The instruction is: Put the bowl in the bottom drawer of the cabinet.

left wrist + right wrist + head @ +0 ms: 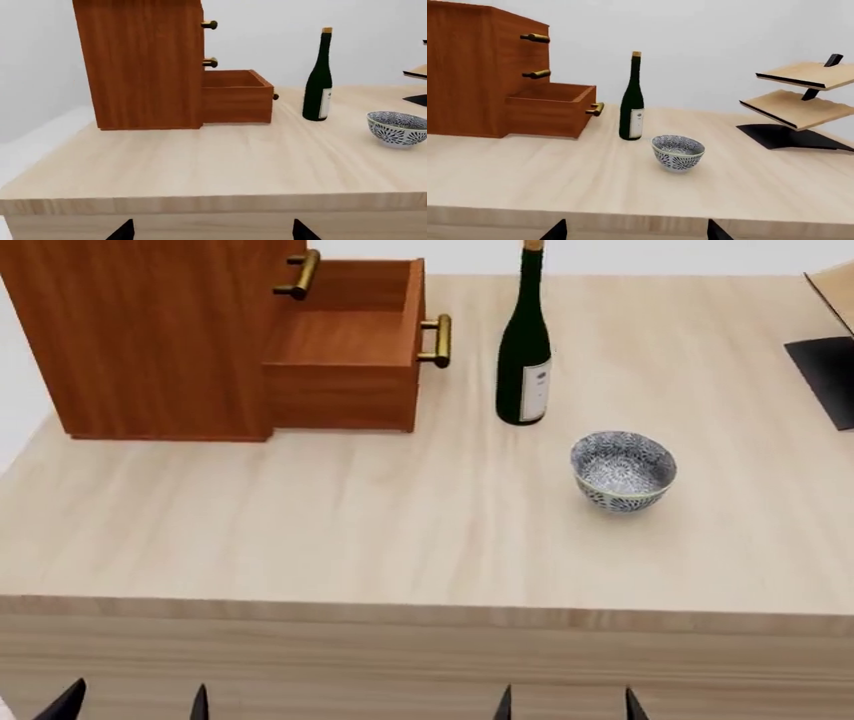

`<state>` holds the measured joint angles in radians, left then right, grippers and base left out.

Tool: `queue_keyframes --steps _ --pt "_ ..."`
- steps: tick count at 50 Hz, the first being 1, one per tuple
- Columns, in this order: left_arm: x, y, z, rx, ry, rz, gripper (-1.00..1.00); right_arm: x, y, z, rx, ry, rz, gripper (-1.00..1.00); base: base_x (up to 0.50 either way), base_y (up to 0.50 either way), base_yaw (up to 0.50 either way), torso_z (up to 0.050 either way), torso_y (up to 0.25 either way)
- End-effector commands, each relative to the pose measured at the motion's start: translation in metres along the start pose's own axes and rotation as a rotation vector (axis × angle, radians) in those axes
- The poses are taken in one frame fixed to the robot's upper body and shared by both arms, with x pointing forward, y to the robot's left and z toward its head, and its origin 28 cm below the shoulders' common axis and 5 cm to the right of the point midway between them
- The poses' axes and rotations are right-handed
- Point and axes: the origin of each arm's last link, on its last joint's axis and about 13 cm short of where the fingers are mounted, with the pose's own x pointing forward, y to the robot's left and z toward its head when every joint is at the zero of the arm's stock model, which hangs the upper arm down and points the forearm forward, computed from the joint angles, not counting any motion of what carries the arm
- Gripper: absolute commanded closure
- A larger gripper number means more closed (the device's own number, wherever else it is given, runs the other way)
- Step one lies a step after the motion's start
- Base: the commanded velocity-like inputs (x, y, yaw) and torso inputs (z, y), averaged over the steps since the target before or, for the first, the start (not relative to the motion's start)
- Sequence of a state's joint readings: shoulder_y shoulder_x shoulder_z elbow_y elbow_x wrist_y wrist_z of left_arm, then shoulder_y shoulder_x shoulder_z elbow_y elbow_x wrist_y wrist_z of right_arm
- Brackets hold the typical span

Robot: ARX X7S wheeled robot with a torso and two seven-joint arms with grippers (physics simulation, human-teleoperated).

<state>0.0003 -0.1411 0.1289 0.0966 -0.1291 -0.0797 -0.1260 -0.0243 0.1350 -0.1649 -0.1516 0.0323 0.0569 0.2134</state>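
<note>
The blue-and-white bowl (623, 470) (678, 152) (398, 127) stands upright on the table, right of centre, just in front of the wine bottle. The reddish-brown cabinet (147, 330) (143, 62) (474, 70) sits at the back left, its bottom drawer (350, 340) (237, 95) (554, 107) pulled out and showing nothing inside. Both grippers hang below the table's front edge, far from the bowl. My left gripper (131, 703) (211, 231) is open with nothing between its tips. My right gripper (566, 704) (636, 231) is open too, holding nothing.
A dark green wine bottle (525, 345) (632, 100) (319, 77) stands between drawer and bowl. A light plywood rack on a black base (800, 107) (830, 350) is at the back right. The table's front edge (427, 615) lies between the grippers and everything else.
</note>
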Motion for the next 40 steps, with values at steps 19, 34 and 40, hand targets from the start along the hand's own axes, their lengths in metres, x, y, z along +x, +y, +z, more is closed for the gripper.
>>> queue_keyframes --steps 19,34,40 --pt "0.019 0.001 0.061 -0.008 -0.047 -0.018 -1.0 0.015 -0.006 0.068 -0.004 -0.102 -0.015 -1.0 0.0 0.06 0.0 0.05 0.018" --pt "0.025 0.001 0.081 -0.018 -0.08 -0.026 -1.0 0.024 -0.007 0.074 -0.022 -0.11 -0.004 -1.0 0.23 0.05 0.0 0.05 0.019" --pt "0.023 0.003 0.08 -0.025 -0.076 -0.02 -1.0 0.026 -0.007 0.072 -0.031 -0.104 -0.008 -1.0 0.5 0.13 0.0 0.05 0.019"
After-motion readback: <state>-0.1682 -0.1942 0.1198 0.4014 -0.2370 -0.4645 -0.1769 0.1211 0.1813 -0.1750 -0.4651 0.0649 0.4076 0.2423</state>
